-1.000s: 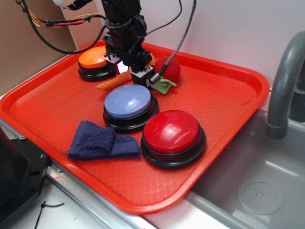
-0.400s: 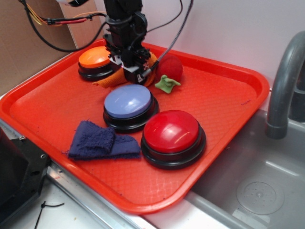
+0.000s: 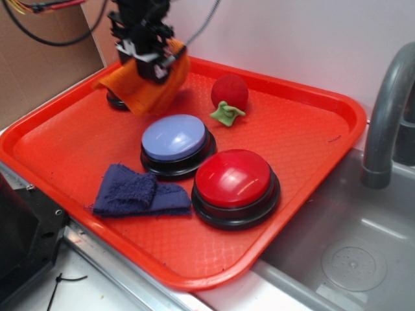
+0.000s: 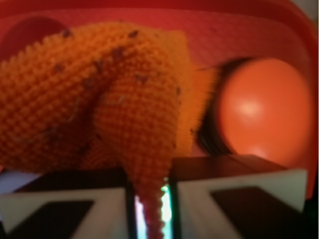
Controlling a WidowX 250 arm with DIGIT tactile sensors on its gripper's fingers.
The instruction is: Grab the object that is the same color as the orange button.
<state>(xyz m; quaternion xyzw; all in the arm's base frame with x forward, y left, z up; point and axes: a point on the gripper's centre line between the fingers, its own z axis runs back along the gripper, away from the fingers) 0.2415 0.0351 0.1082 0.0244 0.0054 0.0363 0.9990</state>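
Observation:
The orange knitted cloth (image 3: 146,91) hangs in the air at the tray's back left, pinched in my gripper (image 3: 150,61), which is shut on it. In the wrist view the cloth (image 4: 99,109) fills most of the frame and a narrow fold of it runs down between my fingers (image 4: 219,204). The orange button (image 4: 261,112) lies just beyond the cloth on the right of the wrist view; from the exterior only a sliver of its black base (image 3: 115,100) shows behind the hanging cloth.
On the red tray (image 3: 305,139) stand a lavender-blue button (image 3: 175,139) and a red button (image 3: 235,181), with a dark blue terry cloth (image 3: 136,193) in front and a red ball with a green leaf (image 3: 229,94) behind. A sink and grey faucet (image 3: 389,110) are at the right.
My gripper has risen and moved left, lifting the orange cloth off the tray. The cloth now hangs in front of the orange button and hides it from the exterior view.

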